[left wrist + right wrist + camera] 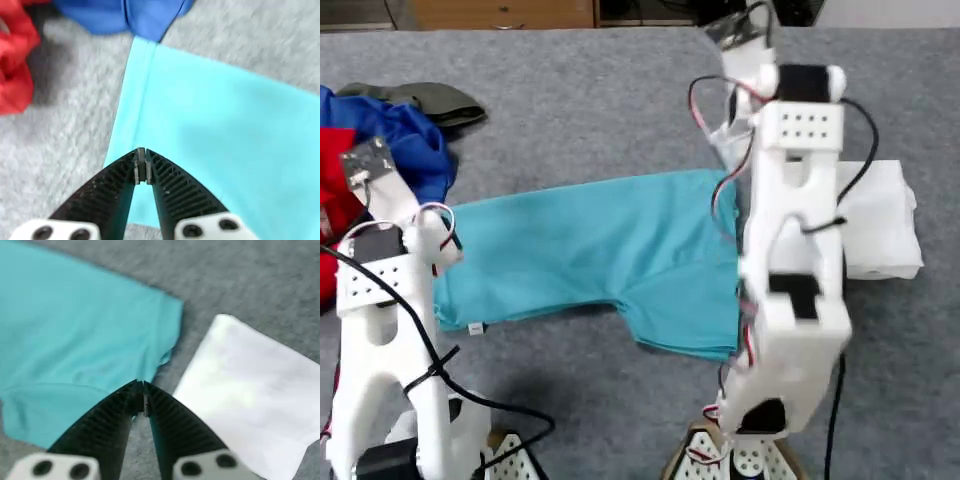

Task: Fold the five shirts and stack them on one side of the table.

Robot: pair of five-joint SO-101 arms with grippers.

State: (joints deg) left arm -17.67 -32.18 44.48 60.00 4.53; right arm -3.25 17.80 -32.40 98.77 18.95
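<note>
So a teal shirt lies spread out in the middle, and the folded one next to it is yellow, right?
Not quite. The folded shirt is white, not yellow, as the high view shows. The rest holds: it lies next to the teal shirt, which is spread out in the middle.

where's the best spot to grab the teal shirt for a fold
Probably the teal shirt by its two ends: the hemmed edge near the blue shirt, and the edge near the white shirt. It lies flat, so come from above and pinch the edges.
</note>
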